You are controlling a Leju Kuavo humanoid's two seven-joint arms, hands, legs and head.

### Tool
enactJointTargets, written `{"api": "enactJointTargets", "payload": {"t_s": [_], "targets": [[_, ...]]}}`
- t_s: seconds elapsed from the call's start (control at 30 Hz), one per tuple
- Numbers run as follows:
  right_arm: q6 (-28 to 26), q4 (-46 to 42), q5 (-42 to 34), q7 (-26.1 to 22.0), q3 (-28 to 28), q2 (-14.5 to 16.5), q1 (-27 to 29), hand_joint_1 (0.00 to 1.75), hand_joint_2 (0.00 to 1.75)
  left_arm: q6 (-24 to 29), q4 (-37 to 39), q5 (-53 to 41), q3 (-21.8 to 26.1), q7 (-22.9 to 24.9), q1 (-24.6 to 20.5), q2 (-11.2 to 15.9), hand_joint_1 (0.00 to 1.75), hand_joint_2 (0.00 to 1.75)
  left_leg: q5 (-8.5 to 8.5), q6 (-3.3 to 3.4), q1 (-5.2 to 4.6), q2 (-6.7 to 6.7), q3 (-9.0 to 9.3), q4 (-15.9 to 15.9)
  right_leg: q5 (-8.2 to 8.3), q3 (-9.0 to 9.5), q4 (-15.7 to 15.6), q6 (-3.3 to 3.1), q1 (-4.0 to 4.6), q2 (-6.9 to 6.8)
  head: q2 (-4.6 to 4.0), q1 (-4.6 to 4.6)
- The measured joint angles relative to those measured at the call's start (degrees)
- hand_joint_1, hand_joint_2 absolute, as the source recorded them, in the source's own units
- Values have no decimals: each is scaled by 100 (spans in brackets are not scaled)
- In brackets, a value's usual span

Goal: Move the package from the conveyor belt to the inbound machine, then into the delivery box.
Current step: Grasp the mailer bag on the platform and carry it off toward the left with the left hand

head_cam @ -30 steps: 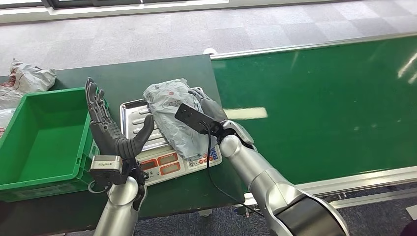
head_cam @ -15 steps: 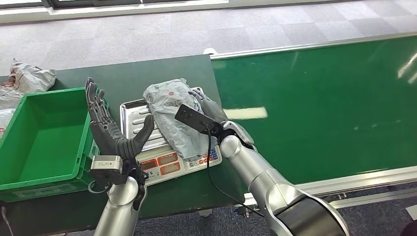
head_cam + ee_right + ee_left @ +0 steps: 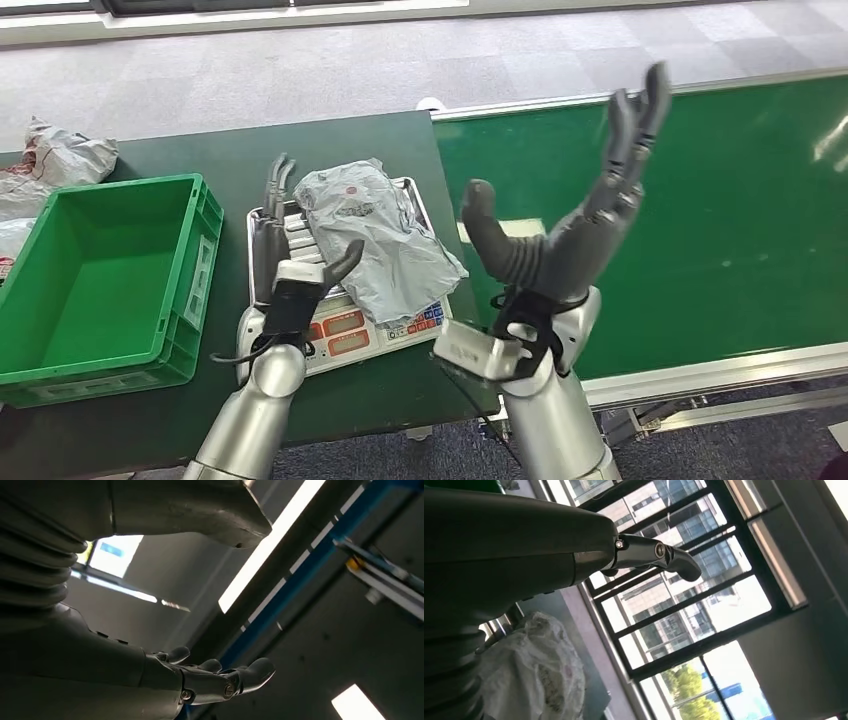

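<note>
The package, a crumpled grey plastic mailer, lies on the steel tray of the inbound machine, a weighing scale with red displays that stands on the dark green table between the conveyor belt and the delivery box. It sprawls across the tray and hangs over the edge nearest me, partly covering the display panel. So I judge the first leg of the task done and the second, from scale to box, is the one in hand. My right hand is raised above the belt's near side, palm up, fingers spread and pointing upward, thumb out to the side, holding nothing; my right wrist view looks up at the ceiling lights past those splayed fingers. My left hand is low at the scale's left side, fingers extended along the tray just beside the package and thumb angled toward it, but I cannot tell whether anything touches the plastic yet; nothing is gripped. In my left wrist view the package bulges close under my thumb. The delivery box sits empty-looking and open on the table to the left of the scale, near it but not touching as far as I can see. The next move, I think, calls for my left hand to close on the loose film, gathering enough of it that the limp bag does not slip, lift it clear of the tray rim, and carry it leftward over the box wall before letting go.
</note>
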Motion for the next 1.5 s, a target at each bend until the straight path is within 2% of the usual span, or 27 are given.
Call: {"api": "enactJointTargets", "payload": {"t_s": [0.07, 0.17, 0.3, 0.5, 0.67, 0.83, 0.97, 1.07, 1.27, 1.4, 1.5], "targets": [[-5, -724, 11, -33, 22, 10, 189, 0, 175, -307, 916, -766, -54, 279, -489, 29, 0, 175, -2, 0, -3, 17, 5, 1, 6, -1, 0, 0, -4, 13, 0, 1], [0, -1269, -122, -58, 27, -11, 282, 0, 175, -865, 2199, -1656, -312, 612, -1119, 43, 0, 175, 1, 4, -10, 37, 12, 2, 20, 0, 0, 2, -12, 32, 0, 1], [1, -1623, -205, -52, 28, -35, 346, 0, 175, -1101, 3210, -2038, -613, 683, -1540, 31, 0, 175, 5, 4, -12, 59, 18, 3, 27, -2, 1, 3, -13, 54, 0, 1], [10, -1817, -209, -51, 28, -50, 384, 0, 175, -1344, 3938, -2236, -852, 705, -1878, -1, 0, 175, 6, 4, -10, 55, 17, 2, 26, -2, 2, 2, -11, 57, 0, 1], [17, -1821, -205, -51, 28, -51, 384, 0, 175, -1932, 4203, -2365, -949, 706, -2054, -12, 0, 175, 6, 4, -10, 53, 15, 2, 26, 1, 2, 3, -12, 55, 0, 1], [18, -1821, -205, -51, 28, -51, 385, 0, 175, -2086, 4348, -2382, -1021, 697, -2153, -12, 2, 175, 6, 4, -10, 52, 17, 2, 26, 3, 2, 3, -13, 55, 0, 1], [18, -1820, -179, -51, 28, -51, 385, 0, 175, -2405, 4419, -2423, -1032, 638, -2229, -12, 175, 175, 6, 4, -10, 51, 17, 2, 26, 3, 2, 3, -12, 54, 0, 1], [18, -1819, -126, -51, 28, -51, 386, 0, 175, -2639, 4453, -2467, -1036, 589, -2305, -12, 175, 175, 6, 5, -10, 50, 17, 2, 26, 4, 2, 3, -12, 53, 0, 1], [18, -1819, -27, -51, 28, -53, 391, 0, 175, -2663, 4464, -2455, -1037, 539, -2441, -24, 175, 175, 6, 5, -10, 50, 18, 2, 26, 5, 2, 3, -12, 53, 0, 1], [18, -1819, 4, -50, 28, -53, 392, 0, 175, -2497, 4438, -2346, -1036, 435, -2485, -33, 175, 175, 6, 5, -10, 50, 17, 2, 26, 4, 2, 3, -12, 53, 0, 1], [18, -1815, 15, -48, 28, -58, 409, 0, 175, -2266, 4353, -2031, -998, 145, -2484, -34, 175, 175, 6, 5, -10, 49, 16, 2, 26, 2, 2, 2, -12, 53, 0, 1]]}}
